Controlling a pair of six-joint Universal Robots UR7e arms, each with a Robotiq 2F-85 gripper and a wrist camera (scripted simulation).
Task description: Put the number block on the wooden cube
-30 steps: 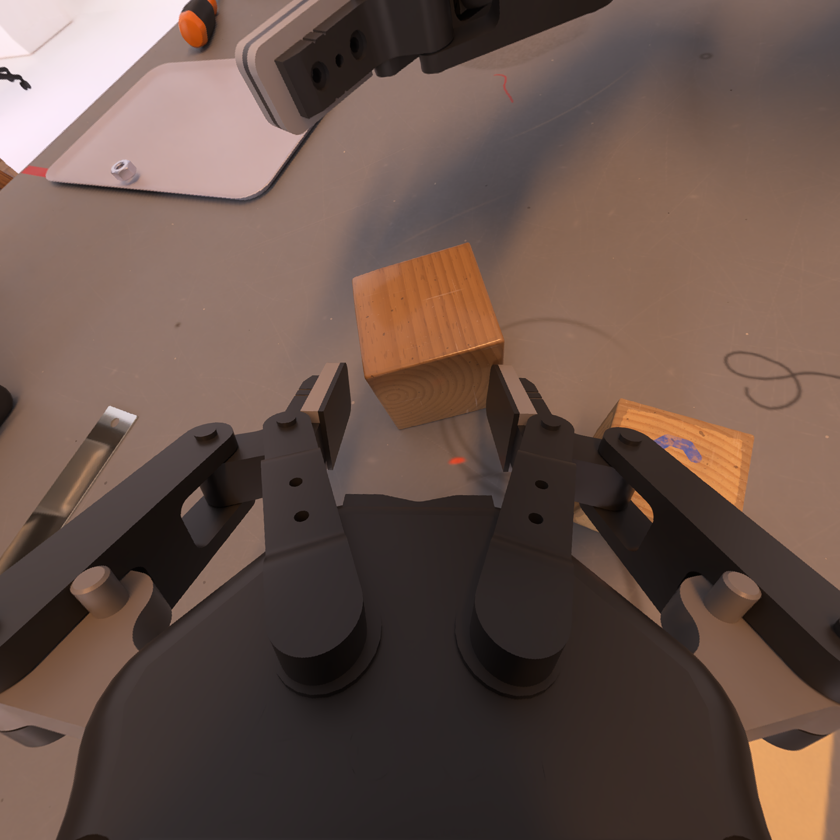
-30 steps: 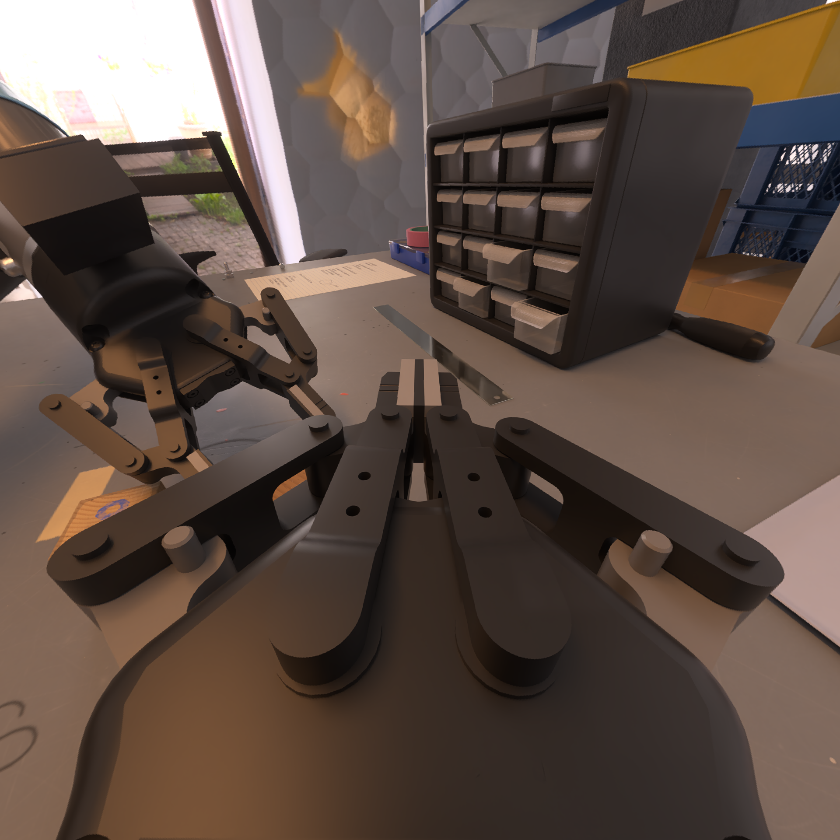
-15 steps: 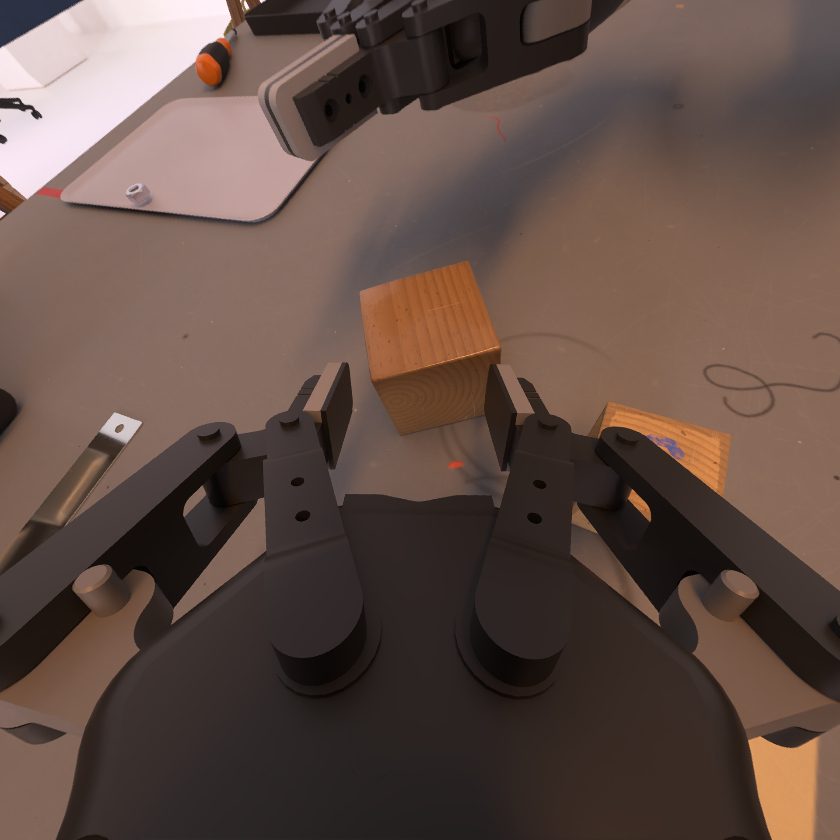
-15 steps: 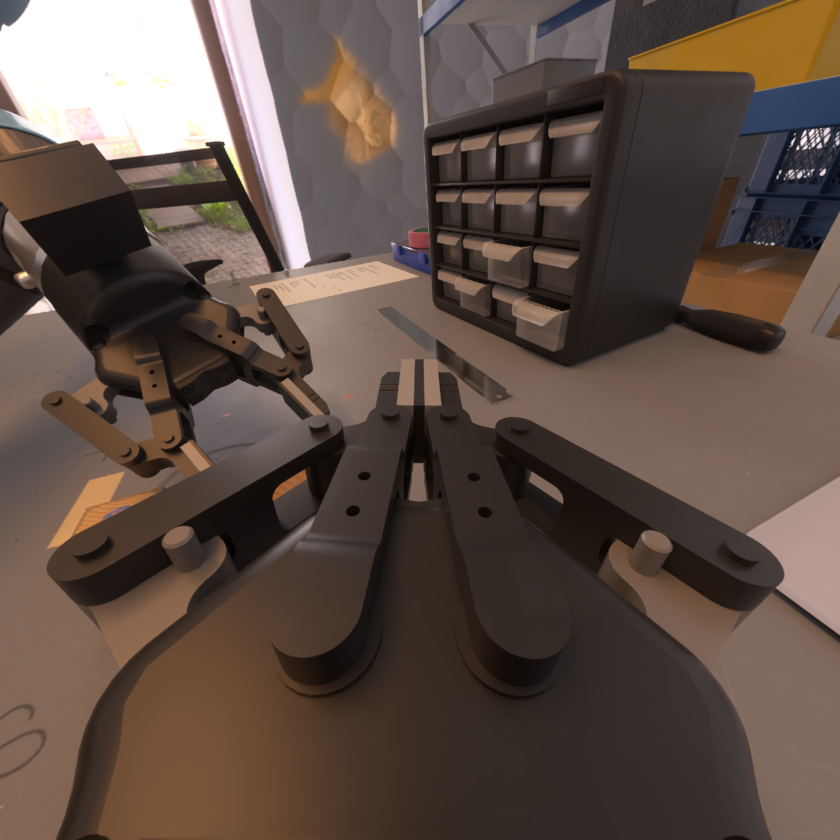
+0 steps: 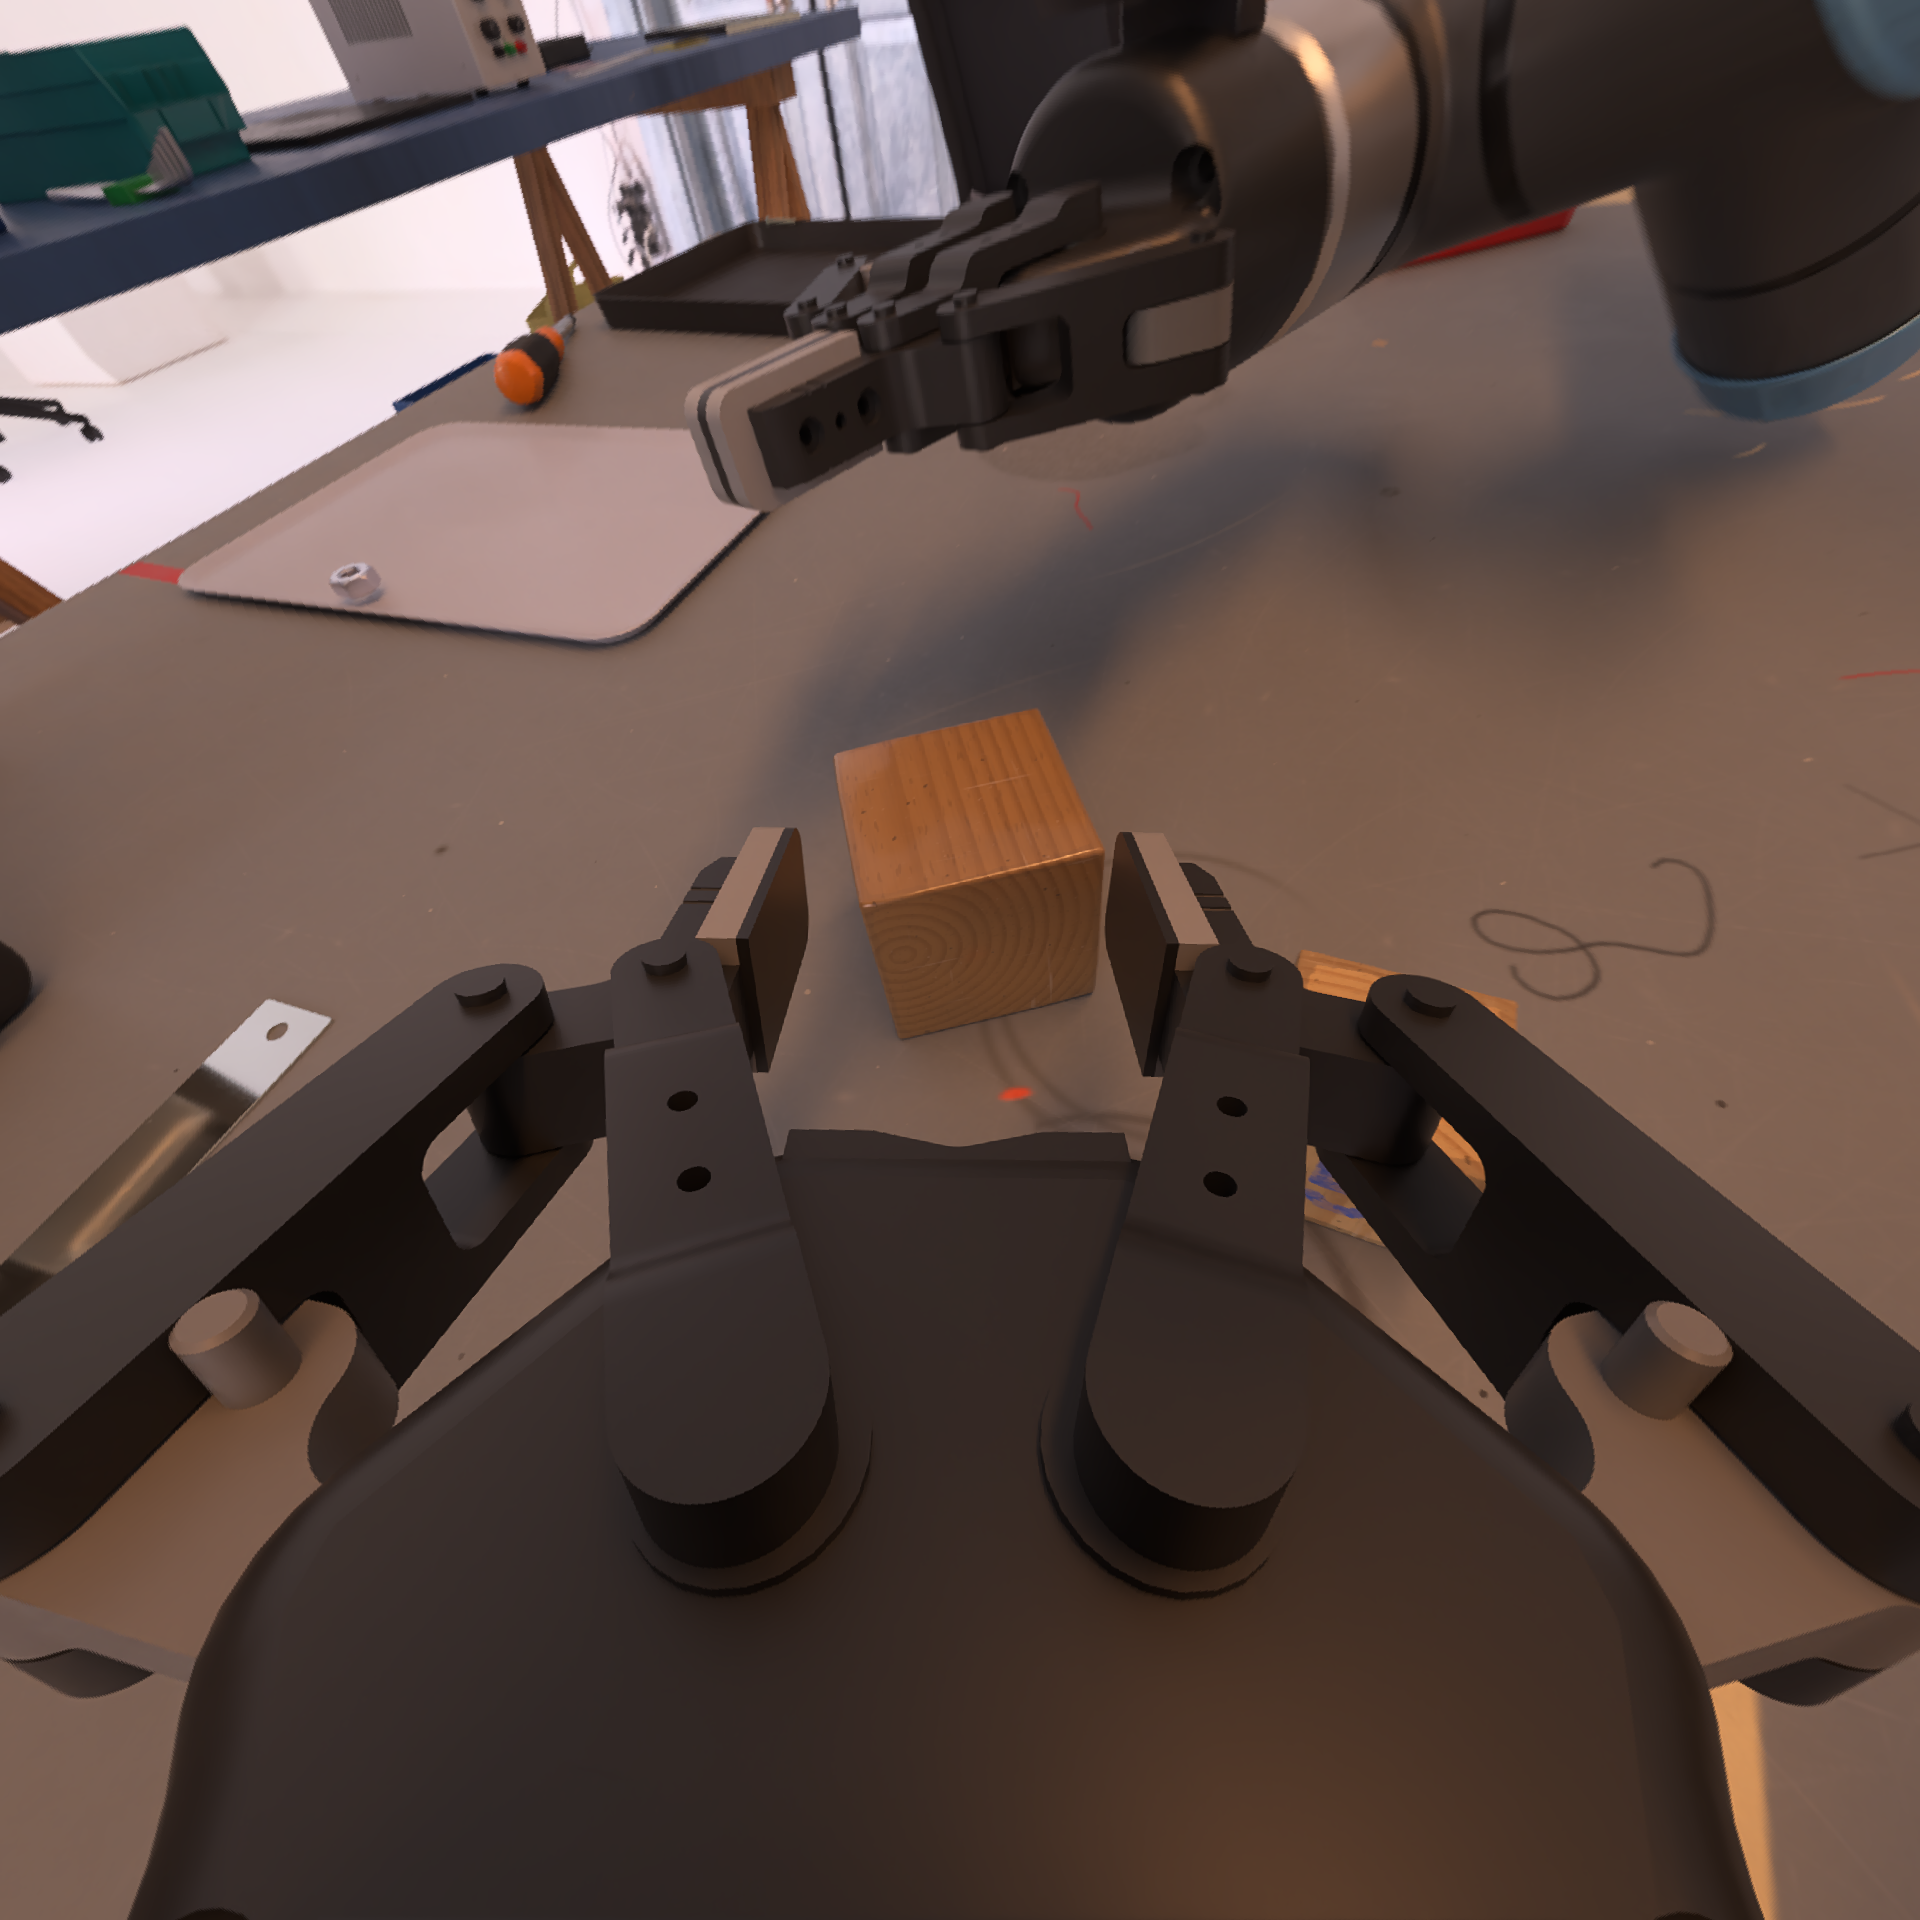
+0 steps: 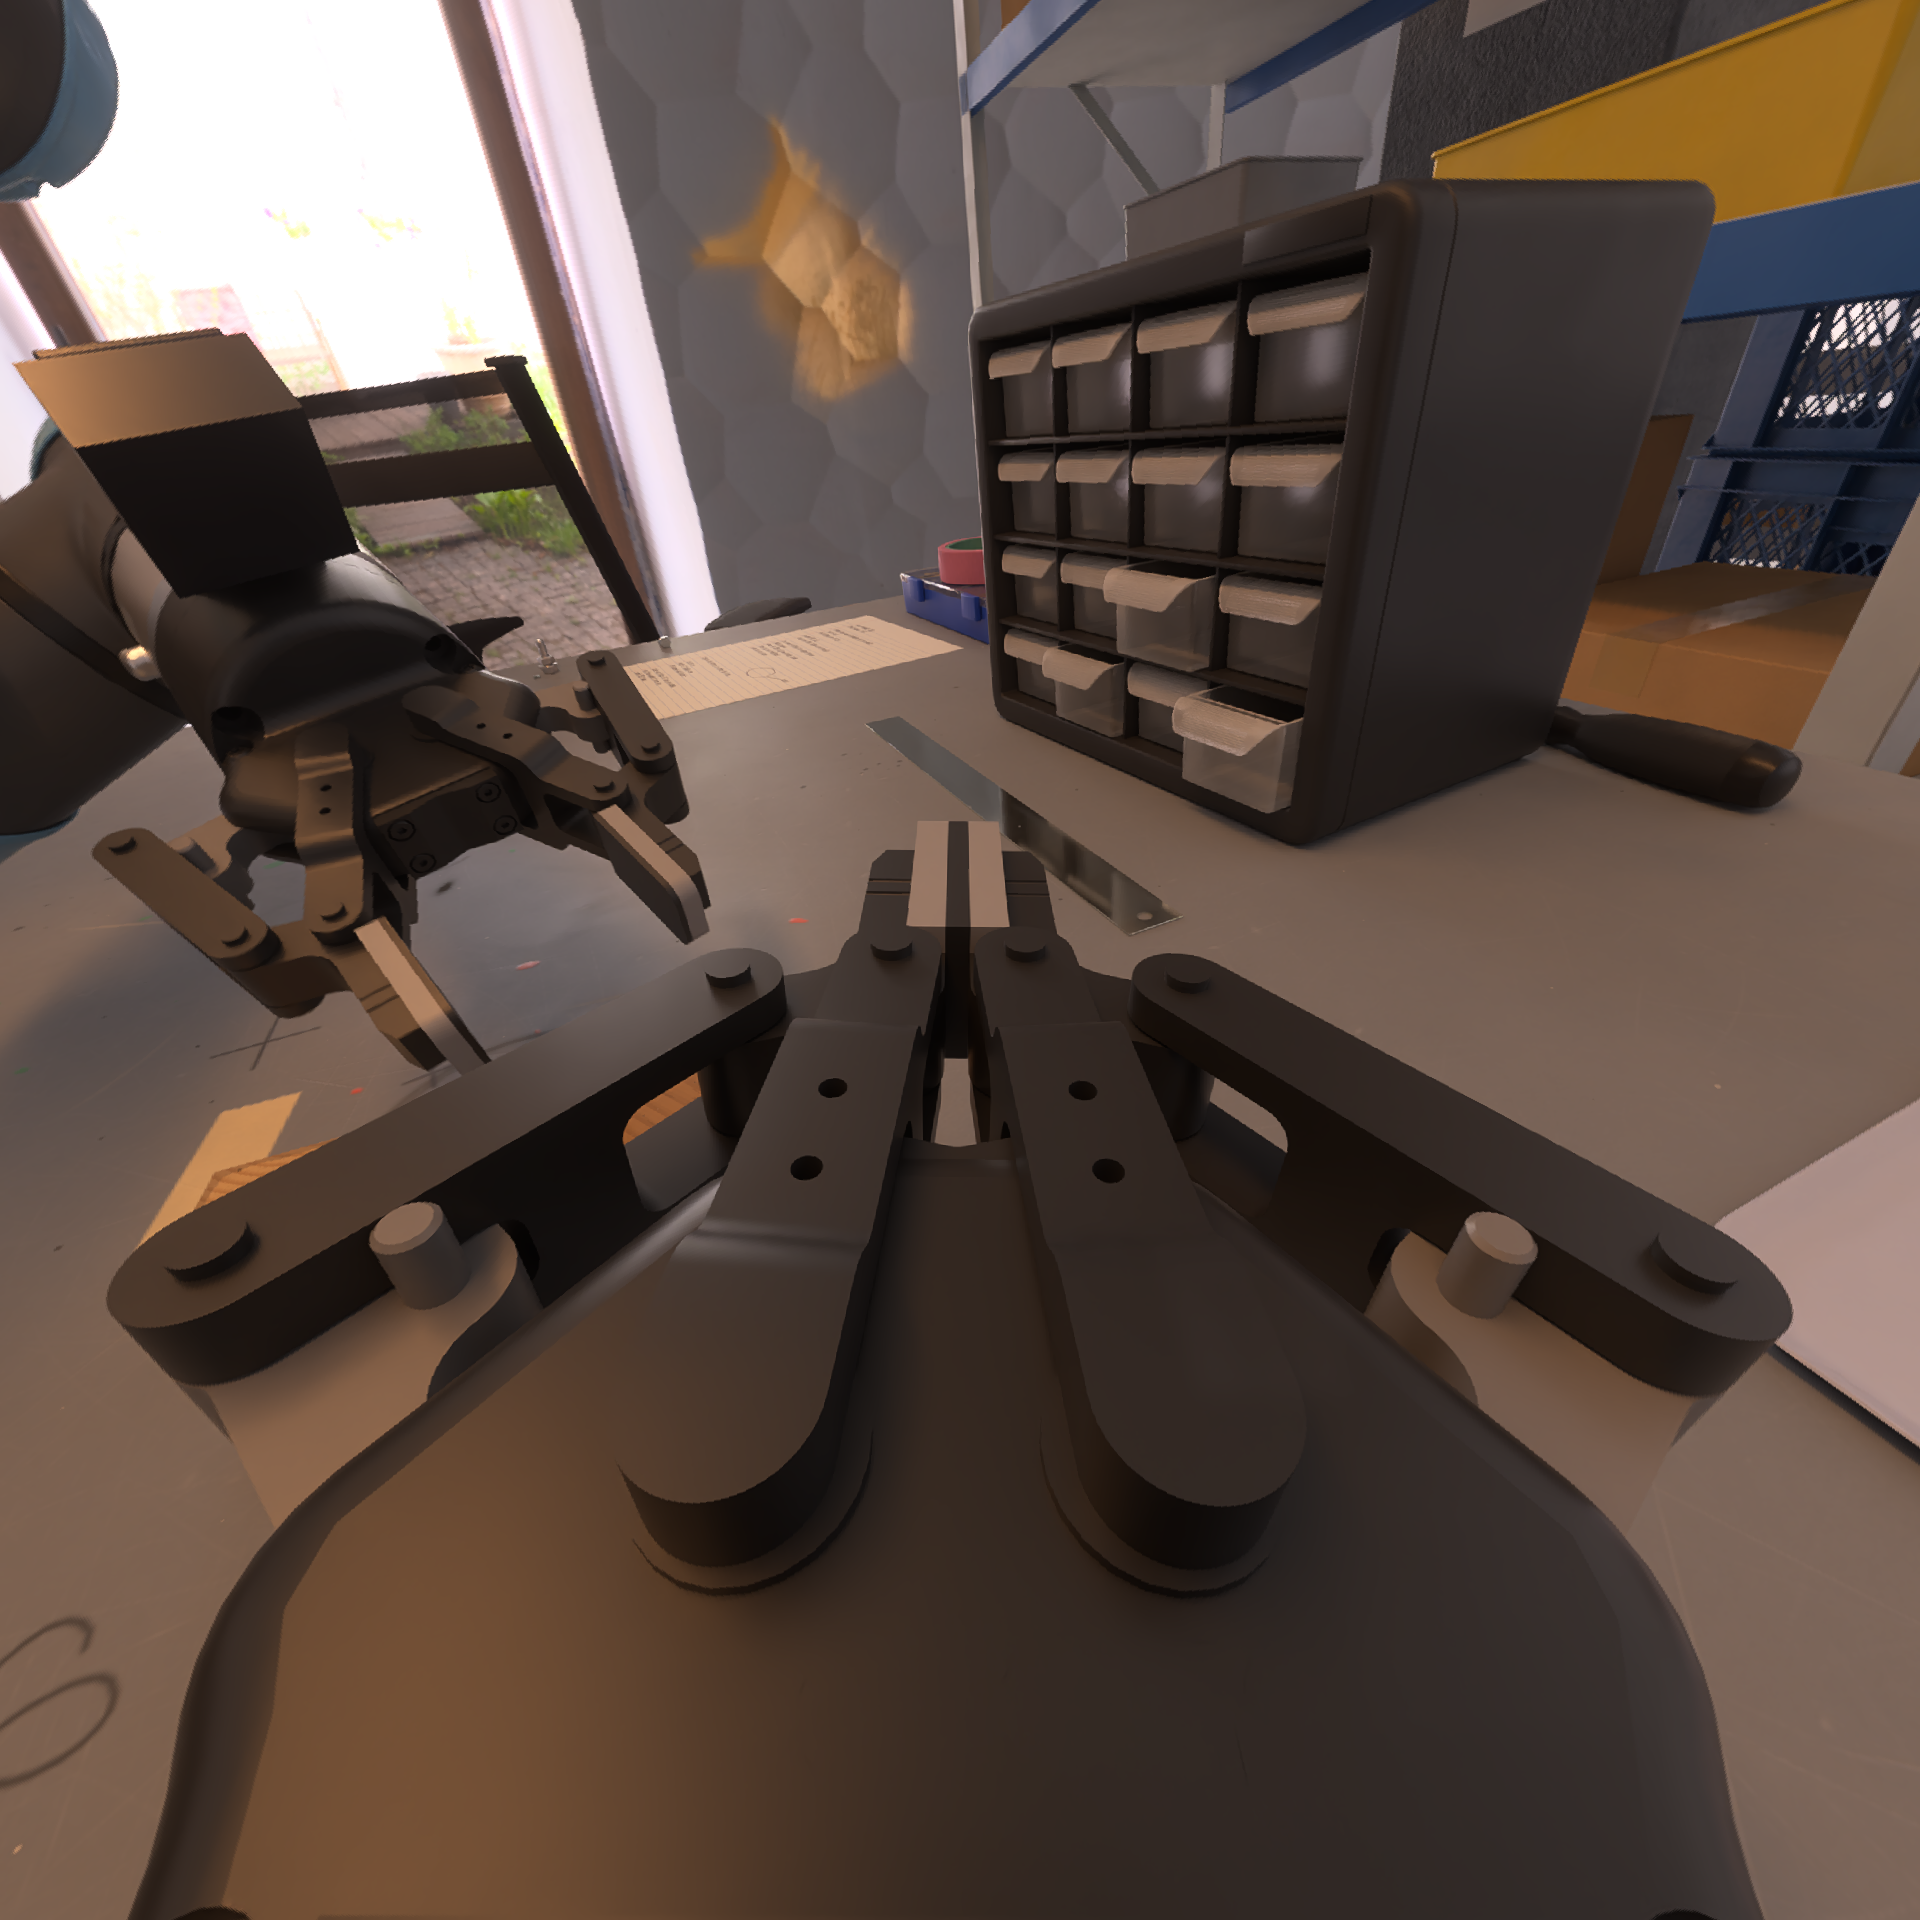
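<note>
The wooden cube point(image 5: 971, 873) stands on the grey table point(image 5: 1351, 675), seen between and just beyond the fingertips of my left gripper point(image 5: 956, 904). That gripper is open and empty, above the table. The number block point(image 5: 1333, 977), a pale wood cube with blue marking, lies on the table right of the cube, mostly hidden behind my right finger linkage. It shows as a tan sliver in the right wrist view point(image 6: 244, 1143). My right gripper point(image 6: 956, 873) is shut and empty; in the left wrist view it point(image 5: 727, 436) hovers beyond the cube. The left gripper point(image 6: 561, 956) shows open.
A pale tray point(image 5: 499, 499) with a metal nut point(image 5: 355, 582) lies at the far left, with an orange-handled screwdriver point(image 5: 530, 369) and a black tray point(image 5: 748, 275) behind it. A steel ruler point(image 5: 156, 1143) lies left. A black drawer cabinet point(image 6: 1455, 499) stands ahead of the right gripper.
My left gripper has risen and tilted back from the table, staying open; the cube looks farther off and the number block is more hidden. The right gripper stays shut.
</note>
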